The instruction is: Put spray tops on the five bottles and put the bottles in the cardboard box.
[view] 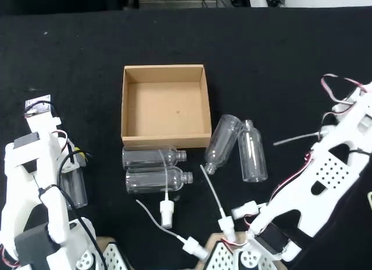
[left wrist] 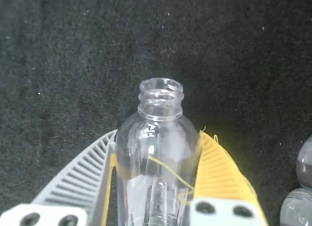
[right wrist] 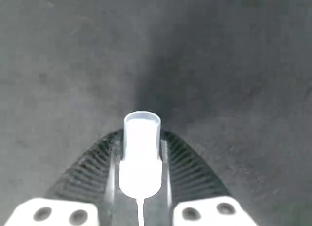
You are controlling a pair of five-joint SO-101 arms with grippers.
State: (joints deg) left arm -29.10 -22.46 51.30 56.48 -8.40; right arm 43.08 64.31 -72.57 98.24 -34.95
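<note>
My left gripper [left wrist: 158, 134] is shut on a clear bottle [left wrist: 158, 138] with an open neck, at the table's left side [view: 74, 185]. My right gripper [right wrist: 141, 134] is shut on a white spray top [right wrist: 141, 158], held at the right side of the table, its thin tube [view: 296, 138] pointing left. The open cardboard box [view: 124, 107] sits in the middle with nothing inside. Two capless bottles [view: 154, 157] [view: 158, 180] lie side by side in front of it. Two more [view: 222, 142] [view: 253, 151] lie to its front right.
Several loose spray tops with long tubes lie near the front edge: one [view: 167, 212], another [view: 195, 248], a third [view: 224, 224] and a fourth [view: 244, 210] next to the right arm's base. The black cloth behind and beside the box is bare.
</note>
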